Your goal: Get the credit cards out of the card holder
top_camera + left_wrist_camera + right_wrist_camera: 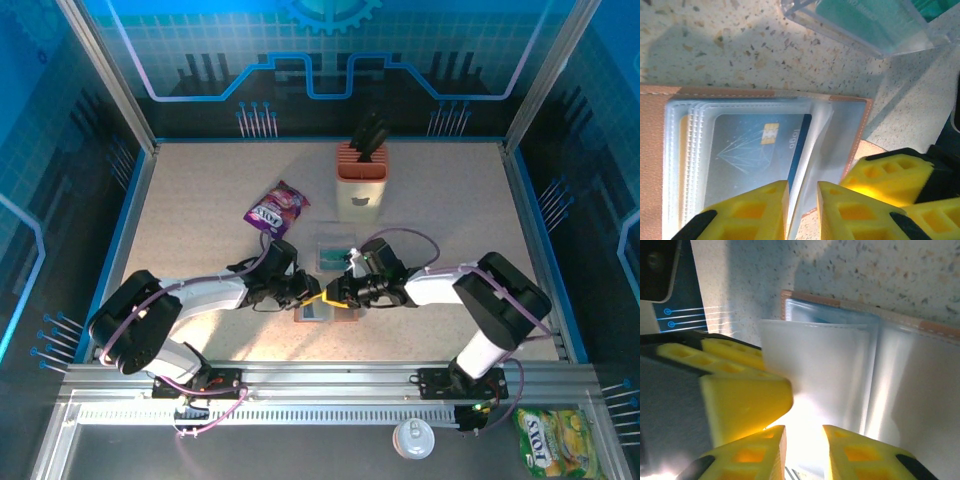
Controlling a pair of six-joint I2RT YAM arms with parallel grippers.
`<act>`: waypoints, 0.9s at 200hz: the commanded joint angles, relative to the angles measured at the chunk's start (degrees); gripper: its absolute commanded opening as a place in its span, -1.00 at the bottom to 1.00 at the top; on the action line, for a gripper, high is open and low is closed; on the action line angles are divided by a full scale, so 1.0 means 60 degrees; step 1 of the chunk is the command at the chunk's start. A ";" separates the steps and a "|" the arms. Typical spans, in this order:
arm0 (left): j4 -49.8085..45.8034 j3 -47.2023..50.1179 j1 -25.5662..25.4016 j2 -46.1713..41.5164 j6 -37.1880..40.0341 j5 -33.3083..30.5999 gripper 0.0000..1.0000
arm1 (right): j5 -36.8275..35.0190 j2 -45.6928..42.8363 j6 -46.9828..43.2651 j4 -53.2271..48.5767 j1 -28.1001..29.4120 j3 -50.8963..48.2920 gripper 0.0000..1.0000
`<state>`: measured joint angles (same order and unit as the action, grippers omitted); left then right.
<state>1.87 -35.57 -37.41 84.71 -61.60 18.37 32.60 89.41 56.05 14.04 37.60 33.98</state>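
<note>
On the speckled beige table (190, 210), two white arms meet on the near side of the tall cream-and-orange knife block (361, 180). From above they cover most of the small brown leather card holder (322, 312), which lies open and flat, well toward the arms from the block. The yellow jaws of the left gripper (802, 187) stand narrowly apart with a clear plastic leaf of the holder running between them. The leaf is not pinched. Glare washes out the narrow gap of the right gripper (804, 429), so its hold cannot be told. Inside the holder, frosted pockets blur a blue credit card (760, 145) with a gold chip, and a tan-orange edge shows at the stack's left. A clear plastic box (336, 252) with teal inside lies between the block and the holder. A purple snack packet (277, 208) lies left of the block. Open speckled surface runs from the block out to the blue side rims.
</note>
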 commanded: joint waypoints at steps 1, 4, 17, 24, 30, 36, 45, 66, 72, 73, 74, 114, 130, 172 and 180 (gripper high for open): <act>-0.0194 -0.0351 -0.0118 -0.0097 -0.0001 0.0234 -0.56 | -0.0525 -0.0690 -0.0878 -0.1654 -0.0227 0.0421 -0.46; -0.0216 -0.0368 -0.0122 -0.0090 0.0006 0.0234 -0.56 | -0.0566 -0.0771 -0.0938 -0.1795 -0.0256 0.0441 -0.46; -0.0241 -0.0491 -0.0166 0.0018 -0.0005 0.0234 -0.58 | -0.0718 -0.1087 -0.1181 -0.2298 -0.0354 0.0559 -0.46; -0.0260 -0.0569 -0.0199 0.0078 0.0009 0.0223 -0.58 | -0.0819 -0.1258 -0.1298 -0.2548 -0.0419 0.0606 -0.44; -0.0268 -0.0632 -0.0221 0.0145 0.0013 0.0234 -0.58 | -0.0916 -0.1390 -0.1402 -0.2749 -0.0472 0.0637 -0.44; -0.0273 -0.0714 -0.0260 0.0223 0.0028 0.0234 -0.58 | -0.1005 -0.1513 -0.1508 -0.2926 -0.0542 0.0670 -0.44; -0.0283 -0.0825 -0.0307 0.0335 0.0028 0.0235 -0.58 | -0.1076 -0.1668 -0.1653 -0.3196 -0.0617 0.0698 -0.44; -0.0257 -0.1117 -0.0426 0.0644 0.0011 0.0242 -0.58 | -0.1092 -0.1920 -0.1876 -0.3586 -0.0866 0.0722 -0.44; -0.0256 -0.1205 -0.0474 0.0733 0.0010 0.0249 -0.59 | -0.1072 -0.2004 -0.1913 -0.3674 -0.0925 0.0714 -0.44; -0.0254 -0.1220 -0.0481 0.0749 0.0019 0.0249 -0.59 | -0.1070 -0.2015 -0.1921 -0.3681 -0.0938 0.0712 -0.44; -0.0254 -0.1234 -0.0478 0.0764 0.0016 0.0249 -0.59 | -0.1069 -0.2020 -0.1926 -0.3692 -0.0951 0.0711 -0.44; -0.0237 -0.1894 -0.0721 0.1494 0.0049 0.0344 -0.59 | -0.0995 -0.2342 -0.2075 -0.3962 -0.1239 0.0523 -0.42; -0.0217 -0.2146 -0.0818 0.1778 0.0068 0.0395 -0.59 | -0.0985 -0.2441 -0.2106 -0.4052 -0.1312 0.0447 -0.42; -0.0209 -0.2690 -0.1030 0.2365 0.0049 0.0473 -0.54 | -0.0975 -0.2608 -0.2212 -0.4323 -0.1441 0.0358 -0.38; -0.0165 -0.2735 -0.1035 0.2452 0.0029 0.0496 -0.52 | -0.0980 -0.2646 -0.2223 -0.4378 -0.1460 0.0365 -0.38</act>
<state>1.52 -49.89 -43.09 97.65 -61.56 19.44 26.89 74.96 44.07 -9.41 29.78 36.82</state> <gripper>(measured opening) 0.232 0.307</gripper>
